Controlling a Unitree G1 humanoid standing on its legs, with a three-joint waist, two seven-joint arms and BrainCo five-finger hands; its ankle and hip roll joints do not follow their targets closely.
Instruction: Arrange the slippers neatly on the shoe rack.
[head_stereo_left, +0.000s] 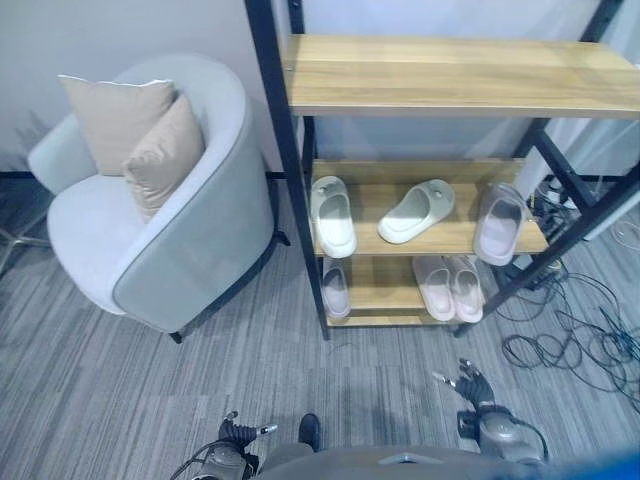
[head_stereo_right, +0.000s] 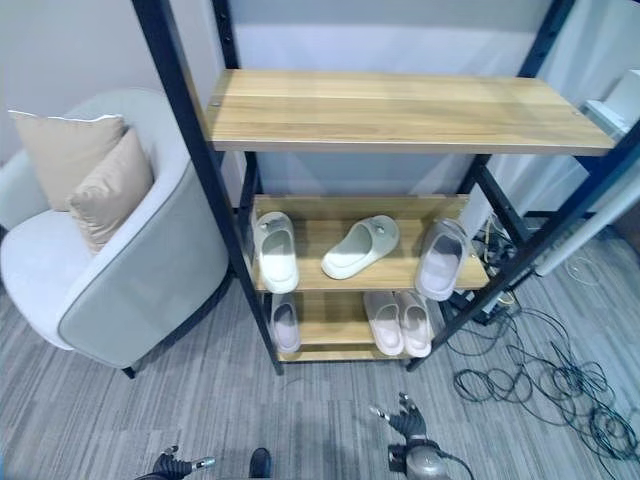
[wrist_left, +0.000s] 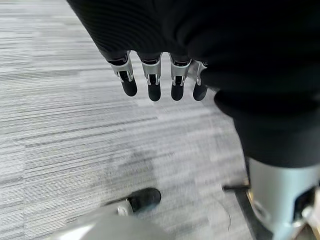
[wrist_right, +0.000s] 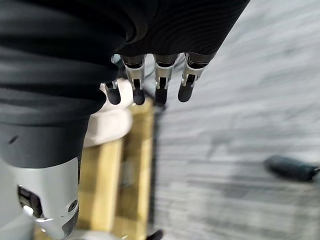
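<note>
Grey carpet (head_stereo_left: 300, 380), shoe rack (head_stereo_left: 440, 238) holding slippers (head_stereo_left: 416, 212)

Home-like room: armchair (head_stereo_left: 150, 230), carpet (head_stereo_left: 120, 390), shoe rack (head_stereo_left: 440, 235).

**Pale slippers, light wood, grey carpet**

The slippers on the middle shelf (head_stereo_left: 430, 235) are off-white (head_stereo_left: 333, 215), creamy white (head_stereo_left: 417, 211) and pale lilac-grey (head_stereo_left: 500, 223). Below them, a single slipper (head_stereo_left: 335, 289) and a pair (head_stereo_left: 449, 287) are soft pinkish white. The rack (head_stereo_left: 460, 75) has light, grained wooden boards in a black frame. The armchair (head_stereo_left: 170, 230) is light grey, carrying two beige cushions (head_stereo_left: 135, 135). The carpet (head_stereo_left: 250, 380) is grey with fine streaks. Black cords (head_stereo_left: 580, 345) lie beside the rack.
</note>
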